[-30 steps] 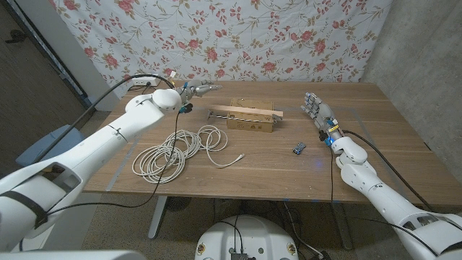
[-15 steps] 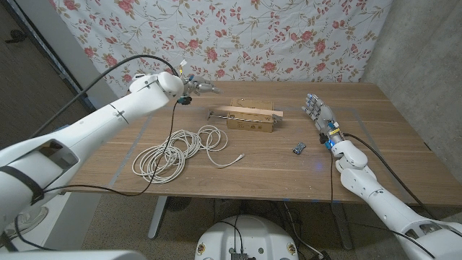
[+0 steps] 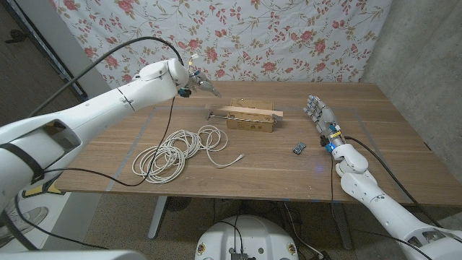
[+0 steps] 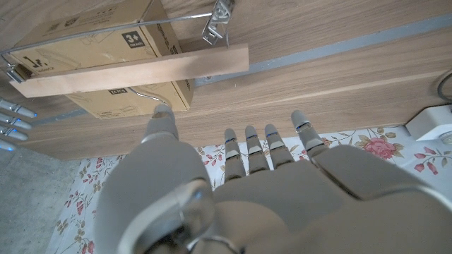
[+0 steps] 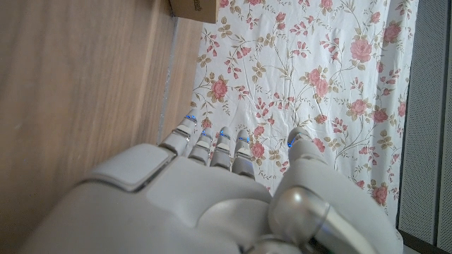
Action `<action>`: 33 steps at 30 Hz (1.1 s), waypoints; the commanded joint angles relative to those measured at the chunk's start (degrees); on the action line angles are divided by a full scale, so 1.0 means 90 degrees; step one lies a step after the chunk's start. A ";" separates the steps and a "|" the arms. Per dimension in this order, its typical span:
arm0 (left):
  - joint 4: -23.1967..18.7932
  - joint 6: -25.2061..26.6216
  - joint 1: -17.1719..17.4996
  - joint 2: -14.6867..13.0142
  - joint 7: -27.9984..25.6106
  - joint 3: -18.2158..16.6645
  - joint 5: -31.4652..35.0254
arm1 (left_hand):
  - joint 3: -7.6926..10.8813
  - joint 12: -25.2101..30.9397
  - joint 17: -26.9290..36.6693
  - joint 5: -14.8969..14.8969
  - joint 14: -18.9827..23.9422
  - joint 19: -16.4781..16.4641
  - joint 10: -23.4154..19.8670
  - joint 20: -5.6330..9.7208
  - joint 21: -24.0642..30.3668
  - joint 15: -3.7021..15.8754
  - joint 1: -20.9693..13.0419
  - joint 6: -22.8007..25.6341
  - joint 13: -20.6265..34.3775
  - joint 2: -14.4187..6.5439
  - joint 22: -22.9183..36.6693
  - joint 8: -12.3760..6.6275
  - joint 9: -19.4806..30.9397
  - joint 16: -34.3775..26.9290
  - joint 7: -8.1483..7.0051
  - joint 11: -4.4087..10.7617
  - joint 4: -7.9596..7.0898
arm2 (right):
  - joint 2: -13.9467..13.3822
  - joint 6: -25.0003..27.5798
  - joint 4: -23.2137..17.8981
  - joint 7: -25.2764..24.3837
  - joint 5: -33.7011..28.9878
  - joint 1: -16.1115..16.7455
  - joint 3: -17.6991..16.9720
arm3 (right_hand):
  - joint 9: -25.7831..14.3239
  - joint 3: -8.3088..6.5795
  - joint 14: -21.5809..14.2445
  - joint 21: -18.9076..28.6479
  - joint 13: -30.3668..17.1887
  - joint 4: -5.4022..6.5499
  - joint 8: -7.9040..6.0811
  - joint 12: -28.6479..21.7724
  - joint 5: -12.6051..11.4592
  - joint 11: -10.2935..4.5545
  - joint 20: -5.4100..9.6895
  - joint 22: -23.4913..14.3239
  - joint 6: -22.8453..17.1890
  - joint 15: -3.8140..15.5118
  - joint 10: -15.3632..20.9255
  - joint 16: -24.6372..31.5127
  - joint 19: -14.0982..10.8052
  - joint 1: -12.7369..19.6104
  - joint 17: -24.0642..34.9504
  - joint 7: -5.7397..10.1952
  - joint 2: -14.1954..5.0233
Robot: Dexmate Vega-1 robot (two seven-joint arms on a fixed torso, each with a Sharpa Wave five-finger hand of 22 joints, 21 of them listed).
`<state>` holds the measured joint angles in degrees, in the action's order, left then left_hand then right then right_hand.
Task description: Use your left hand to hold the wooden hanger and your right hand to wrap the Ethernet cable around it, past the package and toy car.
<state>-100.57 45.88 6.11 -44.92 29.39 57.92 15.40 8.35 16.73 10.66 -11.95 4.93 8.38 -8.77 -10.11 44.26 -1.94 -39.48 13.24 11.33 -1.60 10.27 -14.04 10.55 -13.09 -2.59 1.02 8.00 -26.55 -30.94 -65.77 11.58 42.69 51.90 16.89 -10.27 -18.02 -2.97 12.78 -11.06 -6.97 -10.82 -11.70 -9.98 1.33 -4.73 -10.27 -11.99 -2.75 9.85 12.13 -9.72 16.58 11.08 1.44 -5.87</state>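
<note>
Landmark: the box (image 3: 251,120), a flat cardboard package near the middle of the table (image 3: 375,173), towards the far side.

Hanger (image 3: 242,111): lies on top of the box, long axis across the table, roughly parallel to the box's long side. Its wooden bar overhangs the box on the robot's left. A metal clip (image 3: 212,115) sticks out past the box's left end, over the tabletop. In the left wrist view the bar (image 4: 134,72) sits diagonally across the box (image 4: 99,42), with the wire clip end (image 4: 217,27) clear of the cardboard.

Left hand (image 3: 198,85): raised above the table, left of the box and beyond its far-left corner, fingers pointing towards the box. It holds nothing. In the left wrist view the fingers (image 4: 248,144) are straight and slightly apart, not touching the hanger.

Right hand (image 3: 318,114): well to the right of the box, raised above the table, fingers extended towards the far edge, slightly apart, nothing in them. The right wrist view agrees: fingers (image 5: 212,141) straight, thumb separate.

Cable (image 3: 177,150): white, loosely coiled, nearer the robot than the box and to its left. One loose end with plug (image 3: 238,157) trails out in front of the box. Neither hand touches it.

Toy car (image 3: 299,148): small, dark, right of the box and nearer the robot, between the box and the right hand.
</note>
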 commanded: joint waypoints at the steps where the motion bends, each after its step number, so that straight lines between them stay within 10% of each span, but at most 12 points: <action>1: 0.0052 0.0236 -0.0514 0.0137 0.0941 0.0567 0.0961 | -0.0011 -0.0091 -0.0001 -0.0104 -0.0014 -0.0060 0.0065 -0.0002 -0.0040 0.0052 -0.0119 -0.0031 0.0036 0.0104 0.0027 0.0094 0.0022 0.0056 -0.0077 -0.0016 0.0060 | -0.0031 -0.0075 -0.0166 -0.0076 0.0009 0.0171 -0.0038 | -0.0025 0.0013 -0.0051 0.0000 -0.0024 -0.0019 -0.0034 -0.0048 -0.0013 -0.0014 -0.0005 -0.0021 -0.0077 -0.0004 0.0075 0.0051 -0.0089 -0.0021 0.0013 -0.0017 0.0018; 24: 0.0868 -0.0568 -0.0736 0.0687 0.1935 0.1079 0.2425 | -0.0071 -0.0205 0.0006 -0.0265 -0.0178 -0.0082 0.0202 0.0009 -0.0168 0.0122 -0.0294 0.0193 0.0050 0.0176 0.0033 0.0132 0.0045 0.0146 -0.0321 0.0031 0.0047 | 0.0016 -0.0168 -0.0332 -0.0281 -0.0079 0.0291 -0.0025 | -0.0025 0.0026 -0.0078 -0.0009 -0.0028 -0.0017 -0.0036 -0.0043 -0.0016 0.0023 -0.0009 -0.0021 -0.0105 -0.0056 0.0107 0.0051 -0.0100 -0.0042 0.0017 -0.0020 0.0013; 33: 0.1379 -0.1283 -0.0626 0.1008 0.1853 0.1025 0.2762 | -0.0084 -0.0199 0.0003 -0.0363 -0.0071 -0.0239 0.0088 0.0093 -0.0193 0.0239 -0.0454 0.0187 0.0054 0.0180 0.0036 0.0198 0.0054 0.0116 -0.0490 0.0478 0.0048 | 0.0050 -0.0204 -0.0333 -0.0364 -0.0105 0.0315 -0.0024 | -0.0026 0.0031 -0.0096 -0.0013 -0.0029 -0.0016 -0.0039 -0.0041 -0.0017 0.0012 -0.0013 -0.0021 -0.0123 -0.0073 0.0122 0.0053 -0.0105 -0.0052 0.0019 -0.0017 0.0010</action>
<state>-92.82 41.09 -0.16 -38.91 45.40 66.95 35.41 7.95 14.81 10.67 -14.84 3.81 6.73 -7.68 -9.33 42.58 -0.20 -42.71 14.82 11.60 0.12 10.26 -12.47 10.83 -11.97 -6.67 4.88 8.39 -26.49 -32.35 -68.52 9.16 42.08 54.39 16.65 -10.26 -17.85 -3.38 12.78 -11.06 -7.14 -10.82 -11.70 -9.98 1.43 -5.03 -10.27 -12.59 -3.17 10.57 12.13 -10.02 16.17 11.06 1.23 -5.78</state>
